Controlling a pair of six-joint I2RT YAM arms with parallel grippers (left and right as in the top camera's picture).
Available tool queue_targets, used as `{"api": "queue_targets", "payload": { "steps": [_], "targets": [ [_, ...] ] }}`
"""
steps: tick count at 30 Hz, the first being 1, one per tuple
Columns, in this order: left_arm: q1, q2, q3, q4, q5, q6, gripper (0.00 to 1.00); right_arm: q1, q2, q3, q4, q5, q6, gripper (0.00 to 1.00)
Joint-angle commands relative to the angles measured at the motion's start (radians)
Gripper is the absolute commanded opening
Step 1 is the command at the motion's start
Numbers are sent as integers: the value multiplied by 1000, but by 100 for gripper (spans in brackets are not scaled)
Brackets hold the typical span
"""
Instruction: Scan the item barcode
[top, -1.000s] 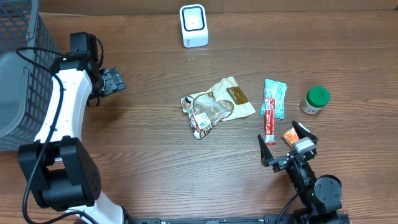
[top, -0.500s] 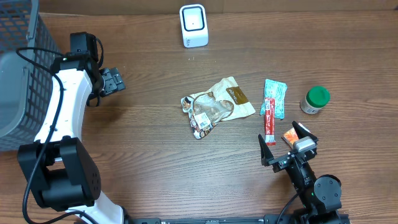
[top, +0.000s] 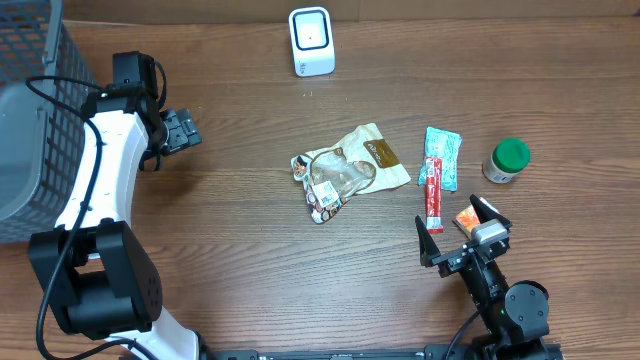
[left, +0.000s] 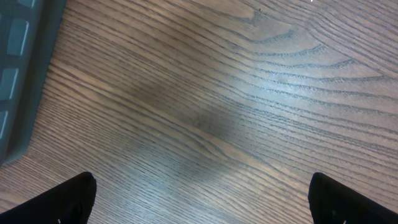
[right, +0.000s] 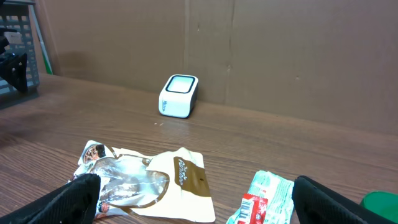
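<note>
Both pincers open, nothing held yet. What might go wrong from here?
1. The red stick and teal packet lie touching; grabbing one may drag the other.
2. The snack bag is crumpled and shiny, so the scanner may struggle to read it.
3. The orange packet sits close by the right pincer; it may get knocked.

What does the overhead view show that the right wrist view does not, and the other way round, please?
Only overhead: the orange packet and the white body of the left arm. Only right wrist: the upper part of the cardboard wall at the back. Both: the scanner, the snack bag, the teal packet and the green-lidded jar.
</note>
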Motion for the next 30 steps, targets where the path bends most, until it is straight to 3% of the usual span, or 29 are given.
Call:
{"api": "queue_targets", "payload": {
  "steps": [1,15,30],
  "targets": [
    [3,2,-1,4,-9,23,100,-6,-11,-11,3,10,8,100],
    [-19,-68,-1,5,-9,22,100,-6,-11,-11,3,10,8,100],
    [-31,-710,-1,5,-10,22,100,-6,-11,-11,3,10,8,100]
  ]
}}
